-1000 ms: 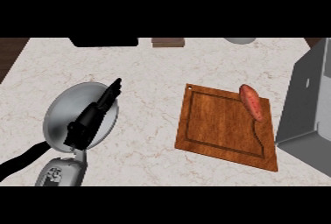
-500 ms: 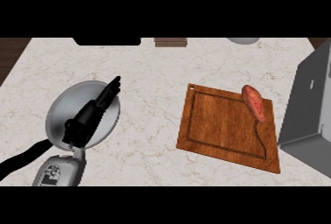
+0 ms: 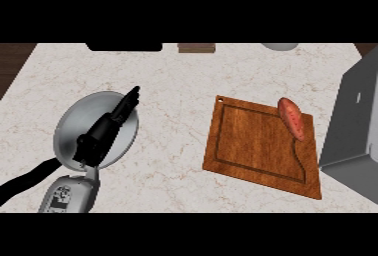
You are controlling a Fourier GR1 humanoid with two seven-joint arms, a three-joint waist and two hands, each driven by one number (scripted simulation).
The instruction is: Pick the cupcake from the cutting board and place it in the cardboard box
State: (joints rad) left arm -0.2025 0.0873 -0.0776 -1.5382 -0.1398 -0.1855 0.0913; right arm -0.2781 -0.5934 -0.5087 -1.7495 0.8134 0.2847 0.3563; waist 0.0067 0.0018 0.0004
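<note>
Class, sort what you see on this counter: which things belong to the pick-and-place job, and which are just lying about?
Job: cutting board; reddish oblong item on it (no cupcake shows); grey box, right edge; left hand, open.

Lying about: grey pan under that hand; black object, brown object, pale object at the far edge.

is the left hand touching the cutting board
Apart. The head view shows the left hand over the grey pan, with bare counter between it and the cutting board.
</note>
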